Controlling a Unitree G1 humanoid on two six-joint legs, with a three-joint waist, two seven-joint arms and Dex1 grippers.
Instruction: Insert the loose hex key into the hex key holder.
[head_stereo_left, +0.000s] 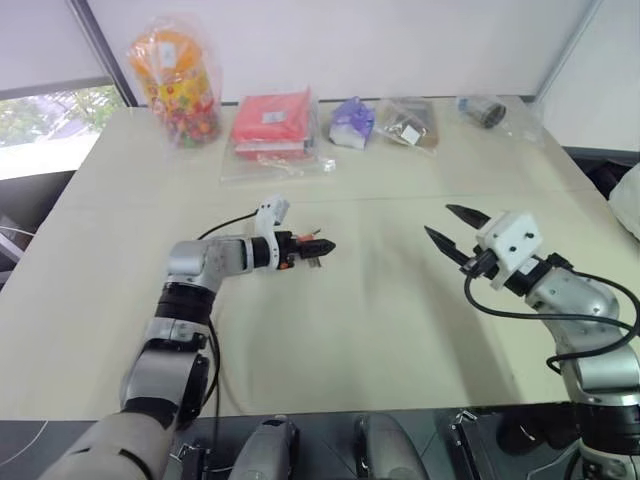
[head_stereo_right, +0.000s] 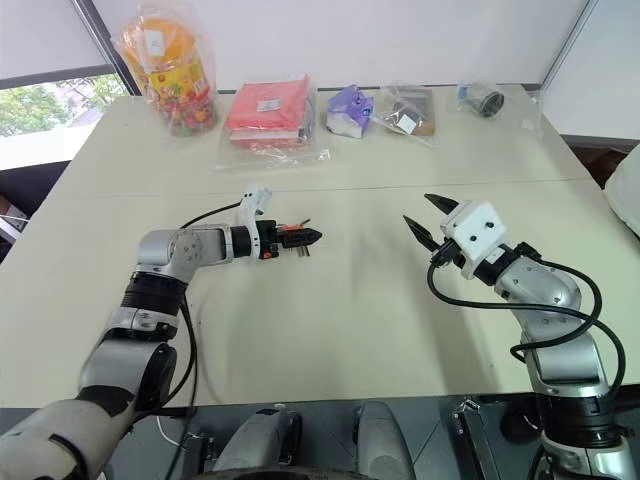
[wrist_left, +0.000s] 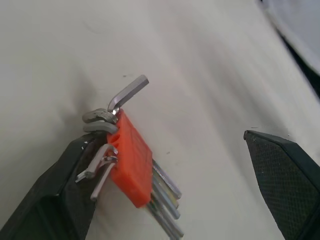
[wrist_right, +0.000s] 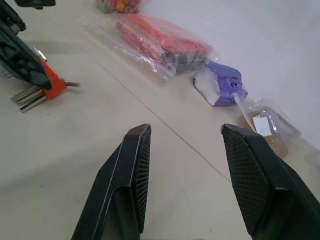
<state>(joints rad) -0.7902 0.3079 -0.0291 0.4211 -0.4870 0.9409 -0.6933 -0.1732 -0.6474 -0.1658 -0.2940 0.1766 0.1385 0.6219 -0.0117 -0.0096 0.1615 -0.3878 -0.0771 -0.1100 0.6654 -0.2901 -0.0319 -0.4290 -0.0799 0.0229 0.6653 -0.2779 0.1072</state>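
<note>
Resting against one finger of the wide-spread left pincer (wrist_left: 175, 190), one hex key holder (wrist_left: 131, 159); right pincer (wrist_right: 187, 180) parted, empty.

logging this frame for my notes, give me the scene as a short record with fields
hex key holder: red-orange block on the table, keys sticking out of both ends
loose hex key: cannot tell apart from the keys in the holder
left end effector: open, one finger beside the holder, the other apart from it
right end effector: open, empty, above the table
back of table: candy bag, red packet, purple packet, brown packet
</note>
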